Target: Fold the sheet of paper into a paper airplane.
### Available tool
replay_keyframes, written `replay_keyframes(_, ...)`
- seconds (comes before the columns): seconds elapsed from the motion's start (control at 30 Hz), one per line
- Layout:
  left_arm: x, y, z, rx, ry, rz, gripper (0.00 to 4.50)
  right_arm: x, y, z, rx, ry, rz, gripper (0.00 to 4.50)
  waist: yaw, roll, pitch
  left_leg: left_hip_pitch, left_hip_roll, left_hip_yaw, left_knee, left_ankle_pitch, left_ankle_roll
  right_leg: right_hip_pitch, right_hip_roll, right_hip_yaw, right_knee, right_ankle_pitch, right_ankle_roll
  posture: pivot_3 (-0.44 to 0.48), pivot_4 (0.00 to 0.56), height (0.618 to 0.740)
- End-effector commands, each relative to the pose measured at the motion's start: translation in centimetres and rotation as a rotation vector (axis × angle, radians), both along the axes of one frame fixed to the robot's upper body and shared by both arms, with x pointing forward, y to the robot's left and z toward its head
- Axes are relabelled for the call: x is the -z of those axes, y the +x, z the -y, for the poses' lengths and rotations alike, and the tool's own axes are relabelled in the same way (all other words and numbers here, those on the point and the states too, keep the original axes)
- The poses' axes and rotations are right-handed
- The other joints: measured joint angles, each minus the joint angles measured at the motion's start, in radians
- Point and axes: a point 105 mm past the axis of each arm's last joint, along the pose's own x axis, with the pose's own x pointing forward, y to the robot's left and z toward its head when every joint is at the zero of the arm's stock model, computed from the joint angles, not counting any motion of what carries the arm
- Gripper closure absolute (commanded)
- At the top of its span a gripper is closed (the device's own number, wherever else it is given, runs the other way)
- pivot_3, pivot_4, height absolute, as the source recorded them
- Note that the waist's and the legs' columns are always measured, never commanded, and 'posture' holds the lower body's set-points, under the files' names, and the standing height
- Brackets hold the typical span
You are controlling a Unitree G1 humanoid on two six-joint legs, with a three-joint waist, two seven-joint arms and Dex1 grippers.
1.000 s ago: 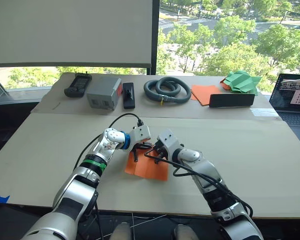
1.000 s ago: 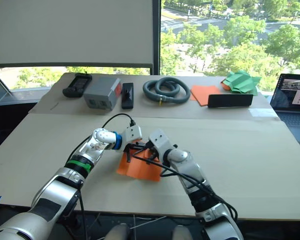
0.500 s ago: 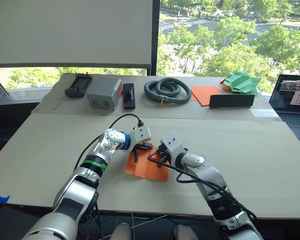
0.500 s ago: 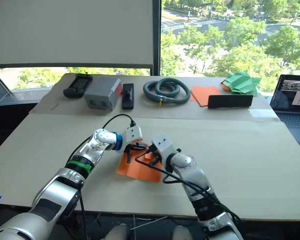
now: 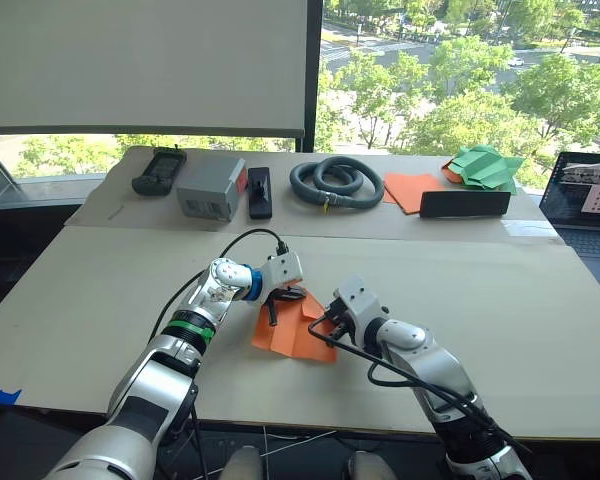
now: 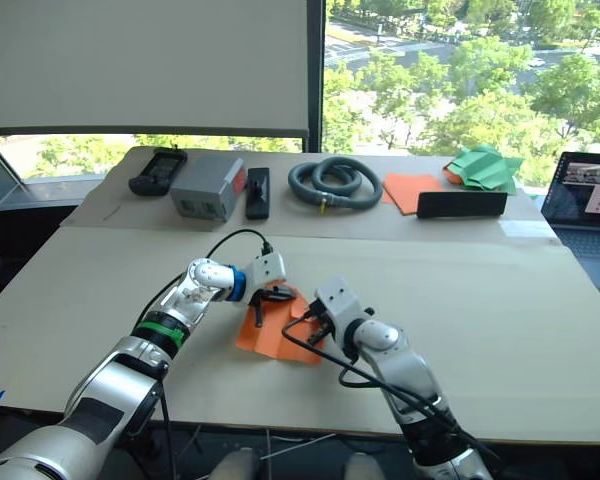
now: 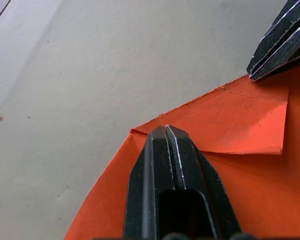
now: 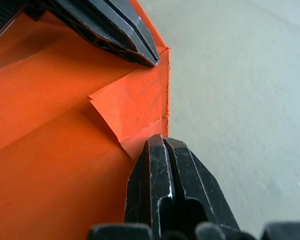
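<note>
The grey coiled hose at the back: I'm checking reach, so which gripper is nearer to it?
Left. The left gripper sits on the sheet of paper's far edge, on the side facing the grey coiled hose. The right gripper is at the paper's right edge, closer to the robot.
</note>
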Motion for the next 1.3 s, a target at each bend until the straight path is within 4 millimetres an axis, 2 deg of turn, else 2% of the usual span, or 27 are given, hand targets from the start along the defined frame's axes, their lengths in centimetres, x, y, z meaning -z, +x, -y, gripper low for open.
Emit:
replay_keyframes(0.03,1.9,-0.7,-0.6,-0.002,0.049,-0.059,4.50,4.9,-2.4,2.4,0.072,-0.077,-0.226,4.47,0.000,-0.001,0.000,0.000,0.000,0.000,0.000,0.000,0.000,0.000,0.000,0.000,0.000,0.000,0.000,0.000,0.150,0.711)
replay_keyframes(0.3,1.9,-0.7,-0.6,-0.004,0.049,-0.060,4.50,4.7,-4.1,3.2,0.074,-0.086,-0.250,4.47,0.010,-0.002,-0.001,0.000,0.000,0.000,0.000,-0.001,-0.001,0.000,0.000,0.000,-0.001,-0.001,0.000,0.000,0.150,0.711)
replay_keyframes(0.4,1.9,-0.6,-0.6,-0.005,0.049,-0.059,4.50,4.0,-4.1,3.4,0.071,-0.100,-0.226,4.47,0.012,-0.003,-0.001,0.000,0.000,0.000,0.000,-0.001,-0.001,0.000,-0.001,0.000,-0.001,-0.001,0.000,0.000,0.150,0.711)
replay_keyframes(0.5,1.9,-0.6,-0.6,-0.006,0.048,-0.058,4.50,1.7,-2.7,3.0,0.078,-0.056,-0.119,4.47,0.013,-0.003,-0.001,0.000,0.000,0.000,0.000,-0.001,-0.001,0.000,-0.001,-0.001,-0.001,-0.001,0.000,0.000,0.150,0.711)
replay_keyframes(0.57,1.8,-0.5,-0.6,-0.008,0.047,-0.056,4.50,-2.5,-0.9,1.6,0.035,0.028,0.067,4.47,0.012,-0.004,0.000,-0.001,0.000,0.000,0.000,-0.001,-0.002,-0.001,-0.001,-0.001,-0.001,-0.001,0.000,0.000,0.150,0.711)
replay_keyframes(0.67,1.8,-0.5,-0.7,-0.008,0.047,-0.054,4.50,-7.2,0.3,0.0,-0.010,0.130,0.251,4.47,0.011,-0.001,0.004,-0.002,0.000,0.000,0.000,-0.001,-0.002,-0.003,-0.001,-0.001,-0.001,-0.001,0.000,0.000,0.150,0.711)
replay_keyframes(0.77,1.7,-0.5,-0.7,-0.010,0.046,-0.052,4.50,-8.6,0.6,-1.3,-0.053,0.172,0.298,4.47,0.009,0.000,0.005,-0.002,0.000,0.000,0.000,-0.001,-0.001,-0.003,-0.001,-0.001,0.000,0.000,0.000,0.000,0.150,0.711)
replay_keyframes(0.83,1.7,-0.5,-0.8,-0.011,0.046,-0.051,4.50,-8.4,0.6,-2.3,-0.086,0.177,0.289,4.47,0.010,0.000,0.004,-0.002,0.000,0.000,0.000,0.000,0.000,-0.002,-0.001,-0.002,0.000,0.000,0.000,0.000,0.150,0.711)
replay_keyframes(1.0,1.6,-0.5,-1.1,-0.018,0.044,-0.046,4.50,-4.6,1.4,-4.0,-0.127,0.107,0.201,4.47,0.007,0.000,0.005,-0.003,0.000,0.000,0.000,0.003,0.005,-0.003,-0.001,-0.002,0.000,-0.001,0.000,0.000,0.150,0.711)
replay_keyframes(1.2,0.9,-0.3,-2.6,-0.068,0.029,-0.028,4.50,-0.3,1.3,-4.6,-0.159,0.022,0.082,4.47,-0.008,0.000,0.005,-0.002,0.000,0.000,0.000,0.003,0.005,-0.003,-0.001,-0.002,0.000,-0.001,0.000,0.000,0.150,0.711)
replay_keyframes(1.3,-0.3,-0.4,-3.8,-0.153,-0.080,-0.063,4.50,0.8,0.9,-4.9,-0.168,0.015,0.033,4.47,-0.022,0.001,0.005,-0.002,0.000,0.000,-0.001,0.003,0.005,-0.002,-0.001,-0.002,0.002,-0.001,0.000,0.000,0.150,0.711)
